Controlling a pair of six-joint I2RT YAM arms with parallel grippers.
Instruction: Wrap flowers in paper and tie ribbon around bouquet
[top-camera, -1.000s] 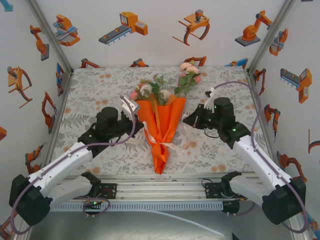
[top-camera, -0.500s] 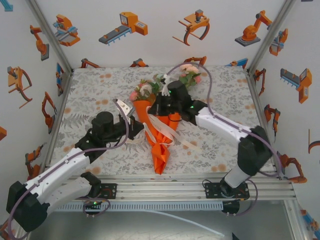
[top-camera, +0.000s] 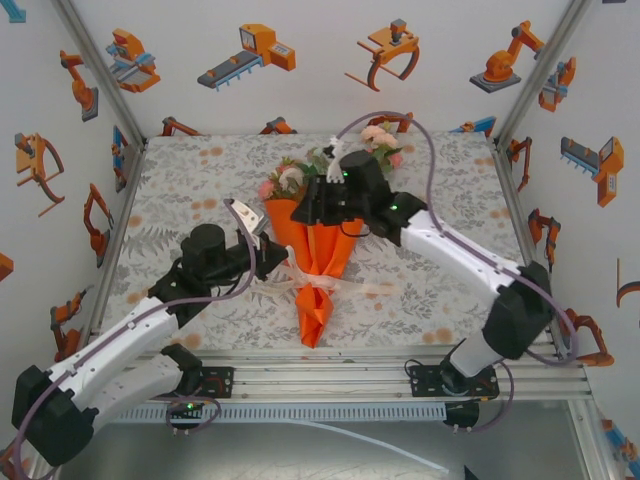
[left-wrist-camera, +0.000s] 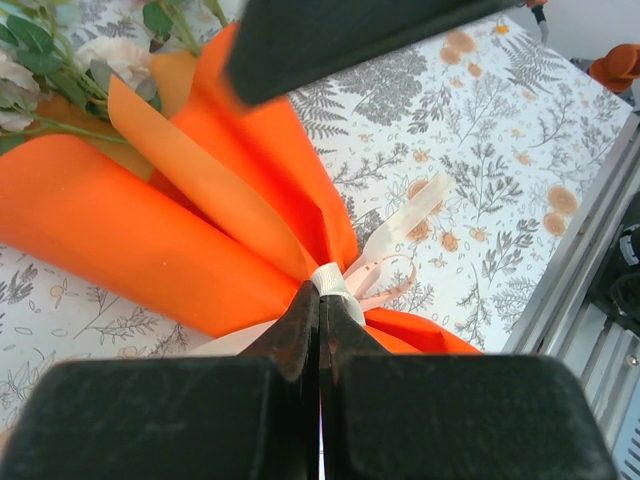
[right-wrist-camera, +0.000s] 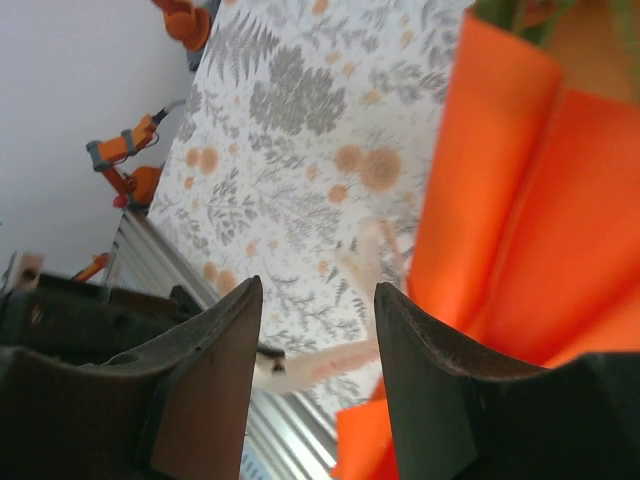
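One second earlier my right arm sat out to the right of the bouquet (top-camera: 318, 250). Since then it had swung across and hung over the top of the orange cone. The right gripper (right-wrist-camera: 318, 300) had gone from closed to jaws standing apart with nothing between them, only tablecloth (right-wrist-camera: 300, 130) and a pale ribbon tail below. The left gripper (left-wrist-camera: 320, 300) had barely shifted. Its jaws stayed pressed together at the cone's waist, tips against the white band of ribbon (left-wrist-camera: 335, 280), and a thin white line between the fingers read as the strip pinched there. The ribbon's loose tails, which had trailed right half a second before, still trailed that way. The cone lay straighter, at the table's middle with its point toward the arm bases.

The right arm covered the mouth of the paper (left-wrist-camera: 130, 240) and some of the flowers (top-camera: 290, 178) from above, so I could not count the blooms. On the left wrist camera a dark, blurred shape cut off the upper frame, and the roses were clipped at the corner. I could not tell whether the ribbon was knotted or merely wound.
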